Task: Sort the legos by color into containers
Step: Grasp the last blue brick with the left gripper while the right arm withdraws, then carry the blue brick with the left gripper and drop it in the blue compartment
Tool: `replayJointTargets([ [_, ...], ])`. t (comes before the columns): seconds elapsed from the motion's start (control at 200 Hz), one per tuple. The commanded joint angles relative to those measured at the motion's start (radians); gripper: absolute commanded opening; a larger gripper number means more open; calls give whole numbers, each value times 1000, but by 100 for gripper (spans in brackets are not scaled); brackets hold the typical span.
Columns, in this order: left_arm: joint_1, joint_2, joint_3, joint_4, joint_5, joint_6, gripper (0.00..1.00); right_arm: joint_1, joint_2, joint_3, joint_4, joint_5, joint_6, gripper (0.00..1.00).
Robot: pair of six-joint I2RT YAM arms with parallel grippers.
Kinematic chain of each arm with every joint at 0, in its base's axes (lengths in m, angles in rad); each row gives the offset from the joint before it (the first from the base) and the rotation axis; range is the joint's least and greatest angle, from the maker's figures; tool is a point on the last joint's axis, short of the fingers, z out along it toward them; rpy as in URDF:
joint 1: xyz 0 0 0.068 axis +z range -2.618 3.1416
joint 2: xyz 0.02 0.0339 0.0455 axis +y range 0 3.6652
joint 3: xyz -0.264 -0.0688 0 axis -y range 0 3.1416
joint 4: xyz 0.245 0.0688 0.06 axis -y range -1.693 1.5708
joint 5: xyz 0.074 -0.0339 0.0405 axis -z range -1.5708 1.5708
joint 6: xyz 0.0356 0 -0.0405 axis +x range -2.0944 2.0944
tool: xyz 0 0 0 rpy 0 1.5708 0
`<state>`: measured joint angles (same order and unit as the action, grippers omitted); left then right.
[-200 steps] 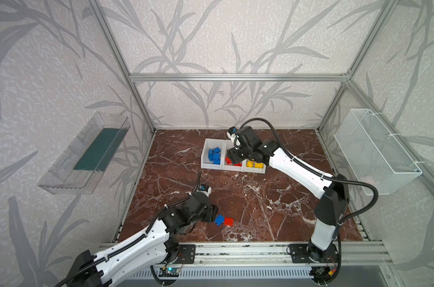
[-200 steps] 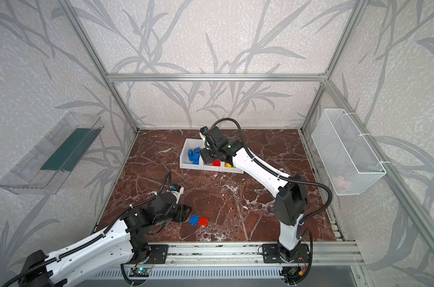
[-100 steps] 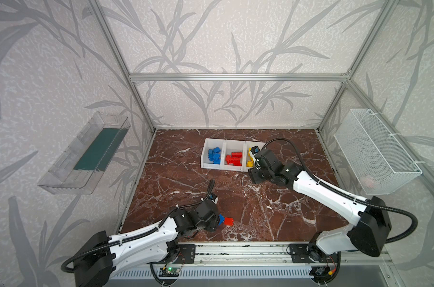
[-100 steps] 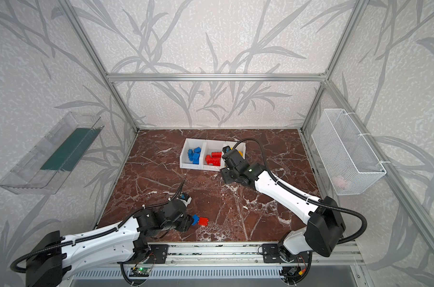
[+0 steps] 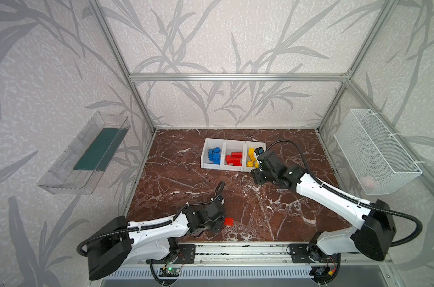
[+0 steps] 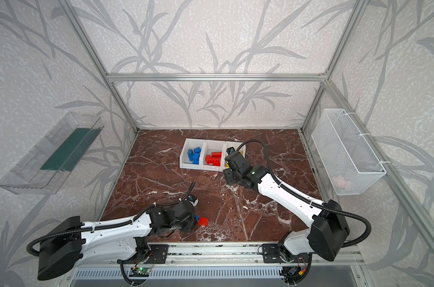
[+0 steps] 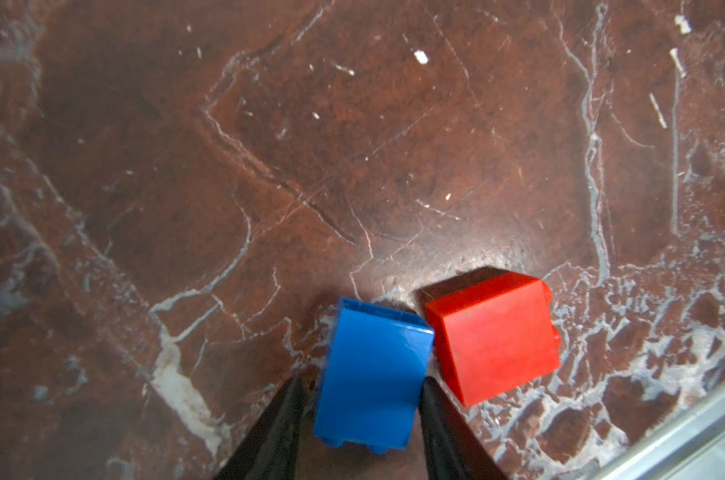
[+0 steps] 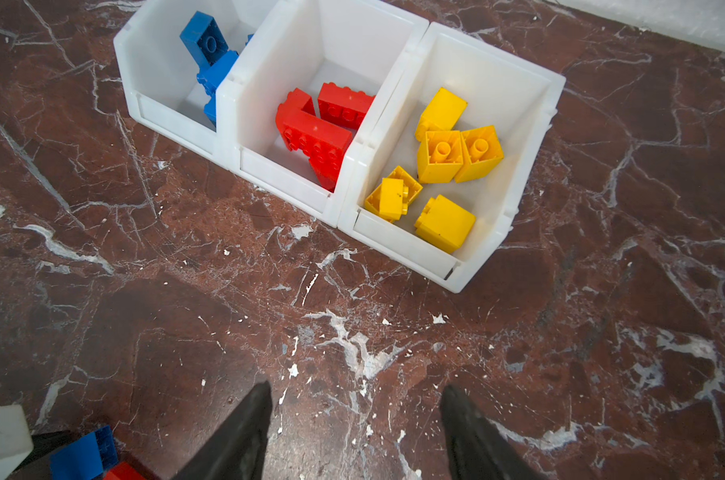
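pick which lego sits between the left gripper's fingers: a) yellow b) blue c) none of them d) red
b: in the left wrist view the blue lego lies between the fingers of the left gripper, while the red lego sits just outside them.

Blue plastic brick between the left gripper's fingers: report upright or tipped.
Tipped: the blue plastic brick lies on its side, studs pointing sideways.
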<state>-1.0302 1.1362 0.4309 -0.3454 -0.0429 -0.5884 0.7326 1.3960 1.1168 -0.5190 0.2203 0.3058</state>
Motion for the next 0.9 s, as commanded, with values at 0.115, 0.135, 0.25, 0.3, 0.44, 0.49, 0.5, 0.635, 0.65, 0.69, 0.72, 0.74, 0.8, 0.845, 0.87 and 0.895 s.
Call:
replayJointTargets([
  [0.115, -8, 71, 37, 13, -16, 22, 36, -3, -38, -25, 10, 21, 22, 65],
  [0.135, -7, 71, 43, 8, -22, 24, 35, -4, -40, -25, 10, 22, 24, 65],
  [0.25, -5, 67, 78, -30, -78, 39, 33, -4, -52, -32, 2, 29, 30, 64],
  [0.3, -4, 52, 109, -75, -149, 16, 31, -4, -59, -32, 1, 31, 32, 65],
  [0.44, 81, -3, 188, -64, -204, 110, 31, -4, -78, -32, -11, 43, 33, 64],
  [0.49, 163, -10, 216, -45, -170, 140, 31, -4, -83, -29, -15, 46, 34, 64],
  [0.5, 179, -10, 221, -42, -164, 145, 31, -4, -83, -28, -16, 46, 34, 64],
  [0.635, 375, 40, 321, 22, -118, 224, 31, -4, -91, -25, -25, 45, 37, 64],
  [0.65, 395, 53, 338, 27, -110, 231, 31, -4, -92, -25, -27, 45, 37, 64],
  [0.69, 448, 94, 383, 36, -75, 244, 31, -4, -94, -25, -30, 42, 42, 64],
  [0.72, 483, 129, 419, 43, -53, 251, 31, -4, -96, -25, -30, 40, 47, 64],
  [0.74, 504, 153, 444, 46, -42, 257, 31, -4, -98, -26, -32, 39, 48, 64],
  [0.8, 552, 230, 519, 59, -17, 281, 31, -4, -106, -31, -34, 32, 55, 64],
  [0.845, 580, 290, 573, 61, -5, 295, 31, -4, -113, -34, -37, 25, 60, 63],
  [0.87, 596, 324, 608, 59, 6, 301, 31, -4, -117, -37, -38, 21, 61, 63],
  [0.895, 613, 353, 638, 57, 18, 301, 32, -4, -122, -38, -42, 18, 63, 63],
])
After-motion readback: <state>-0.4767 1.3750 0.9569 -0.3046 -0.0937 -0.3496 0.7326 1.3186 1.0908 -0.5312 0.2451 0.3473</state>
